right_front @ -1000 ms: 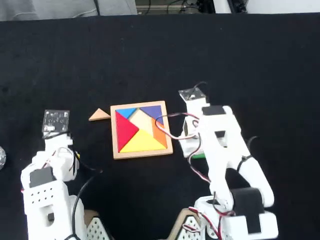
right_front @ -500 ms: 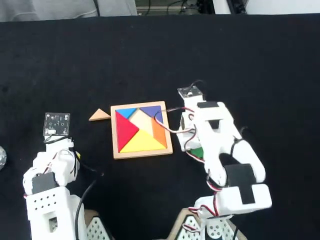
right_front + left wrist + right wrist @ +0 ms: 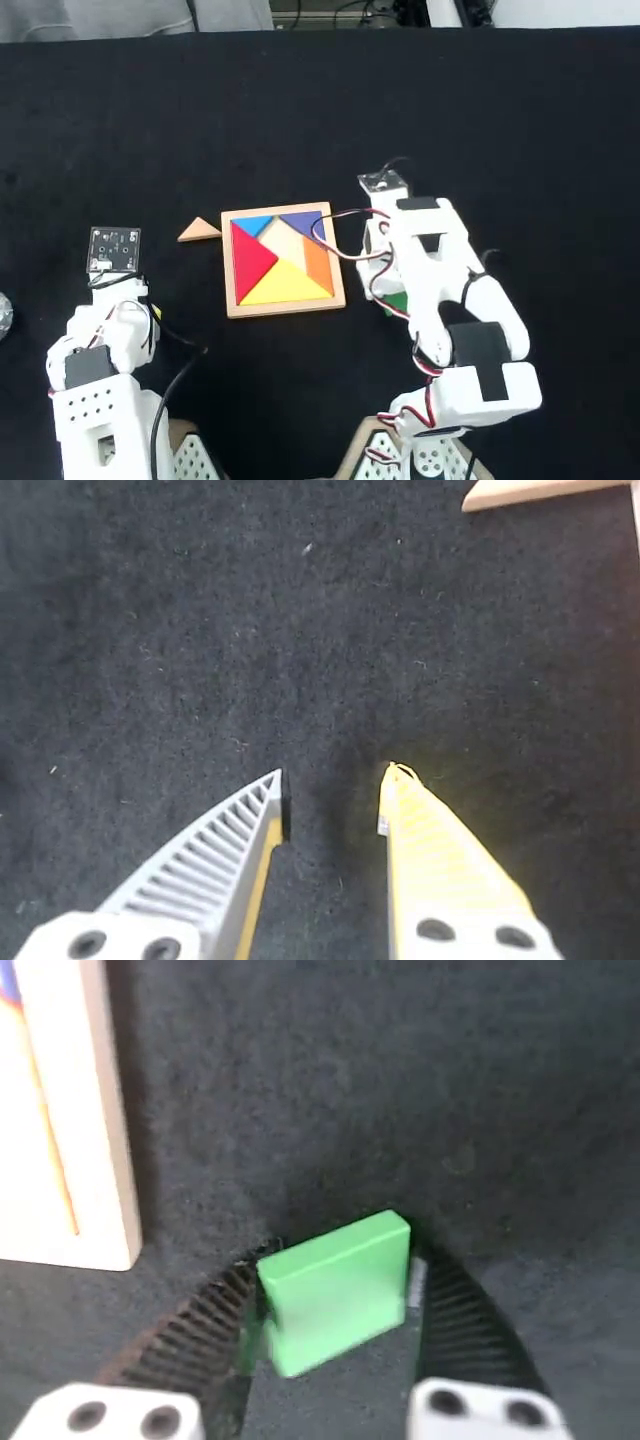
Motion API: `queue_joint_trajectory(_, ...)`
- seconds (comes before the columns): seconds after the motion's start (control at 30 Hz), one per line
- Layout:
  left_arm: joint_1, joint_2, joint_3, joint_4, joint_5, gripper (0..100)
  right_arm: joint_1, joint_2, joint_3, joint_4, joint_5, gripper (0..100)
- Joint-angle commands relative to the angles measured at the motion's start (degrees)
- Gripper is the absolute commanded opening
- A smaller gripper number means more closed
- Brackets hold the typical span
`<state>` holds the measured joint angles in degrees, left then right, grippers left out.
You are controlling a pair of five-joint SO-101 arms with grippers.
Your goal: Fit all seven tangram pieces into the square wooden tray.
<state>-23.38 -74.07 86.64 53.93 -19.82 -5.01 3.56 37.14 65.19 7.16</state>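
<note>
The square wooden tray (image 3: 231,300) lies mid-table and holds blue, purple, red, yellow and orange pieces. A plain wooden triangle (image 3: 200,230) rests on the cloth just left of the tray; its edge (image 3: 540,492) is far ahead of my left gripper. My left gripper (image 3: 333,780) is open over bare black cloth. The green square piece (image 3: 396,301) lies right of the tray's near right corner, under the right arm. My right gripper (image 3: 340,1260) is closing on the green square (image 3: 335,1290), a finger at each side. The tray's corner (image 3: 100,1160) is close beside it.
Black cloth covers the table, with free room behind and to the right of the tray. The left arm (image 3: 100,340) stands near the front left. A small round metallic object (image 3: 3,315) sits at the left edge.
The right arm has folded down and drawn closer over the green square, which has shifted slightly toward the tray. The left arm has shifted only slightly.
</note>
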Motion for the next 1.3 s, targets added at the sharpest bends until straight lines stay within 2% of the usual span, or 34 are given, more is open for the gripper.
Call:
queue_joint_trajectory(0.0, 0.0, -0.4, -0.3, -0.8, 0.2, 16, 0.3, -1.5, -0.2, 0.1, 0.0, 1.4)
queue_joint_trajectory(0.13, 0.0, -0.4, -0.3, -1.0, 0.2, 16, 0.3, -1.5, -3.6, 1.9, 0.4, 3.5)
queue_joint_trajectory(0.3, 0.0, -0.4, -0.3, -1.1, 0.2, 16, 0.3, -1.5, -14.6, 11.3, 2.2, 3.5)
queue_joint_trajectory(0.5, 1.1, -0.4, -0.2, -0.9, 0.2, 16, 0.3, -1.5, -25.4, 21.0, 8.8, 3.5)
queue_joint_trajectory(0.6, 1.1, -0.4, -0.2, -1.1, 0.2, 16, 0.0, -0.8, -25.8, 19.5, 10.3, 4.0)
queue_joint_trajectory(0.73, 1.1, -0.4, -0.2, -1.1, 0.2, 16, -0.1, 0.4, -25.9, 14.5, 7.7, 5.9)
queue_joint_trajectory(0.9, 1.1, -0.4, -0.2, -1.1, 0.2, 16, 0.0, 5.1, -26.0, 8.9, 7.6, 25.9)
queue_joint_trajectory(0.97, 1.1, -0.4, -0.2, -1.1, 0.2, 16, 0.2, 6.5, -26.0, 7.7, 8.6, 30.0)
queue_joint_trajectory(1.1, 1.1, -0.4, 0.2, -1.2, 0.2, 16, 0.4, 6.0, -27.6, 10.9, 13.6, 27.0)
queue_joint_trajectory(1.27, 1.1, -0.4, 0.2, -1.2, 0.2, 16, -0.8, 2.1, -30.6, 13.7, 13.6, 24.1)
